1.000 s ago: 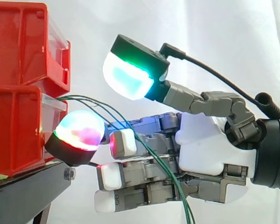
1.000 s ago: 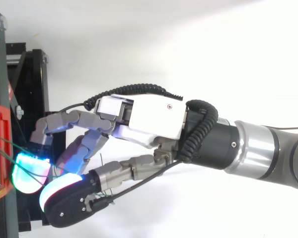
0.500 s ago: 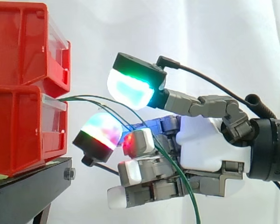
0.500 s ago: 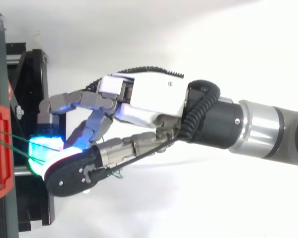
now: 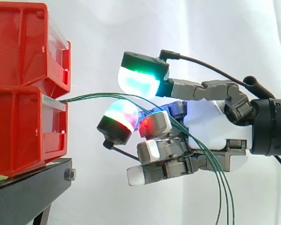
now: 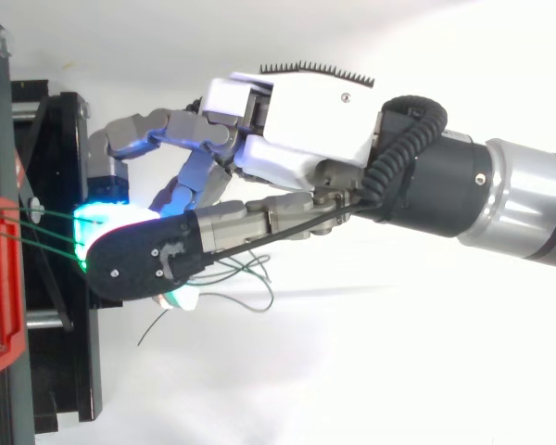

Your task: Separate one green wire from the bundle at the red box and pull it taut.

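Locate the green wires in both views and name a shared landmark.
Side view: green wires arch from the lower red bin at left into the hand, then hang at lower right.
Top view: they cross from the left edge into the hand.
Shared landmark: the red bin.

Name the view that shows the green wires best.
Side view: the wires run from the red box through the hand and hang down. The top view shows short stretches by the box and loose ends.

White-grey robot hand (image 6: 306, 120), glowing pads (image 5: 138, 82)
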Controlling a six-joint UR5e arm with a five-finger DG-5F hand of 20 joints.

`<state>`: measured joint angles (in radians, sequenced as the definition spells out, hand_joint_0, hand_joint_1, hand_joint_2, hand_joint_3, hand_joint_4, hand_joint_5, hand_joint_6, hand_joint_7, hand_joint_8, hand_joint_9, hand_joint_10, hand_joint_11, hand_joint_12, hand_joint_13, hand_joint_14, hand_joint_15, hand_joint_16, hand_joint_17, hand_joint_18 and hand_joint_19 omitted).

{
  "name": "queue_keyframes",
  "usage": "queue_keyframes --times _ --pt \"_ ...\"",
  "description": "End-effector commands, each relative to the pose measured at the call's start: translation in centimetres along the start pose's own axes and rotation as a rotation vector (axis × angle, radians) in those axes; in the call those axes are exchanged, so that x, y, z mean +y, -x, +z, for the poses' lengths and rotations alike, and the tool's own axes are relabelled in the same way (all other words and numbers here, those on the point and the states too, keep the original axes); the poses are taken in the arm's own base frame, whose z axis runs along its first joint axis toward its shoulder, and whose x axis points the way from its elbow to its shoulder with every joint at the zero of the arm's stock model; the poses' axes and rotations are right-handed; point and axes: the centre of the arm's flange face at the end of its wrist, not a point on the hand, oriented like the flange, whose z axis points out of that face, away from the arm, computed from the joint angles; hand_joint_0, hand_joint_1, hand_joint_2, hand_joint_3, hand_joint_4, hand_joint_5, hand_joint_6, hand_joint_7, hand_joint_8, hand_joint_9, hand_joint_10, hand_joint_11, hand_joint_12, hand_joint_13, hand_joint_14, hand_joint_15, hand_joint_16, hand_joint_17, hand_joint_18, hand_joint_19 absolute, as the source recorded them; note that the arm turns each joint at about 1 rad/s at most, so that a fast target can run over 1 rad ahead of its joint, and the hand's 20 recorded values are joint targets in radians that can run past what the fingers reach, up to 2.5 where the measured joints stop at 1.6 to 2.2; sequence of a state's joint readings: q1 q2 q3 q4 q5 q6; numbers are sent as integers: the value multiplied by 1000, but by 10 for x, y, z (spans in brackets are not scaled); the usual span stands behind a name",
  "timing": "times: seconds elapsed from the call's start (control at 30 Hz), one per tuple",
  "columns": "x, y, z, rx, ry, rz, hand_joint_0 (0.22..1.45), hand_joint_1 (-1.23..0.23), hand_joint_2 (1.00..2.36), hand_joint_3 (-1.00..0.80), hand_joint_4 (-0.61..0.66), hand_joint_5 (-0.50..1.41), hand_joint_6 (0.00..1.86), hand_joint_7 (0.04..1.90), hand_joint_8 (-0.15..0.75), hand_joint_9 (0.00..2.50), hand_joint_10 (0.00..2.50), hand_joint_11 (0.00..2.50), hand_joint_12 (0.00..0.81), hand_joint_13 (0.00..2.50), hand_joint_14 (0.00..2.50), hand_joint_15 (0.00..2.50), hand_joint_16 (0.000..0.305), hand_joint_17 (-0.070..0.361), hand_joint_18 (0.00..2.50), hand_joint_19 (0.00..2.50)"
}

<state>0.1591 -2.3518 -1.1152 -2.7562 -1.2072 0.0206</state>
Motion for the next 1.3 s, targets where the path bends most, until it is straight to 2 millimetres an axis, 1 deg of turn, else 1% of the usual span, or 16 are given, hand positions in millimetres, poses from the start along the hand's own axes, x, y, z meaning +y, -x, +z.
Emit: queue_keyframes --times 0.0,0.03,0.07,0.1,0.13,0.27,0.3,0.33,0.4,0.43,0.57,0.63,0.7,0.87,1.03,1.27 --pt "5 1 2 -3 3 -12 610 -623 1024 -177 187 -138 694 1249 343 1300 23 1130 394 1205 26 748 47 105 822 466" --pt "5 1 2 -3 3 -18 601 -647 1025 -137 196 -146 720 1235 346 1296 24 1159 397 1190 26 750 47 106 824 465" --pt "7 1 2 -4 4 -25 600 -677 1024 -141 205 -149 727 1253 349 1283 24 1196 400 1190 26 755 47 106 824 469" --pt "7 2 2 -7 4 -30 602 -729 1025 -135 209 -169 781 1166 348 1270 23 1209 402 1190 28 755 47 106 827 469" --pt "7 2 2 -7 3 -32 606 -753 1025 -124 207 -176 798 1168 349 1266 23 1231 400 1186 26 751 47 107 829 461" --pt "7 1 2 -7 4 -38 606 -763 1024 -137 222 -187 846 1109 351 1272 22 1251 401 1178 27 752 48 108 829 466" --pt "7 1 2 -7 4 -38 598 -751 1024 -165 227 -185 853 1123 351 1278 22 1242 400 1178 26 747 48 108 828 471" --pt "7 0 3 -7 6 -39 590 -704 1019 -266 235 -173 854 1151 346 1307 22 1243 400 1182 26 733 48 108 829 479" --pt "11 -3 4 -6 11 -48 575 -612 1012 -361 234 -167 850 1155 347 1333 23 1217 406 1202 24 742 49 111 846 491" --pt "11 -3 4 -7 13 -51 576 -563 1011 -373 231 -165 849 1156 345 1339 23 1201 406 1205 24 737 50 111 851 492" --pt "14 -4 5 -10 14 -69 594 -535 1016 -314 223 -164 847 1190 342 1333 23 1202 404 1205 24 735 50 113 856 502" --pt "17 -5 6 -17 16 -87 591 -596 1020 -215 223 -167 851 1214 352 1304 24 1201 410 1193 25 735 51 115 859 503" --pt "19 -5 7 -19 21 -95 587 -642 1024 -161 222 -171 859 1209 351 1290 23 1205 409 1187 25 737 52 117 860 497" --pt "19 -6 6 -18 8 -111 590 -719 1025 -97 165 -181 875 1178 350 1248 24 1227 411 1157 25 733 53 119 854 507" --pt "17 -5 4 -17 -14 -127 615 -801 1022 -173 174 -194 882 1147 333 1190 23 1211 400 1107 24 727 54 120 839 509" --pt "15 -5 2 -15 -31 -135 639 -837 1016 -298 200 -197 879 1122 331 1176 22 1208 398 1092 24 719 54 121 840 503"
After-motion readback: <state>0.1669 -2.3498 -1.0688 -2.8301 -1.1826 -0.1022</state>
